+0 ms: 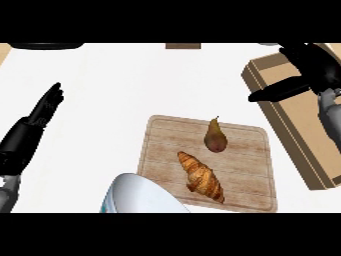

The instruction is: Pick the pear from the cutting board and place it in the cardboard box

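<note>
A brown pear lies on the wooden cutting board, stem pointing away from me, just above a croissant. The cardboard box stands at the right, long and tilted. My right hand hangs over the box's far end, fingers relaxed and the thumb stretched left, holding nothing. It is well apart from the pear, up and to the right of it. My left hand rests open at the left, fingers straight and pointing away, far from the board.
A white rounded object bulges up at the lower edge, overlapping the board's near left corner. A dark round thing and a small brown block sit at the counter's far edge. Wooden surface shows at the far left.
</note>
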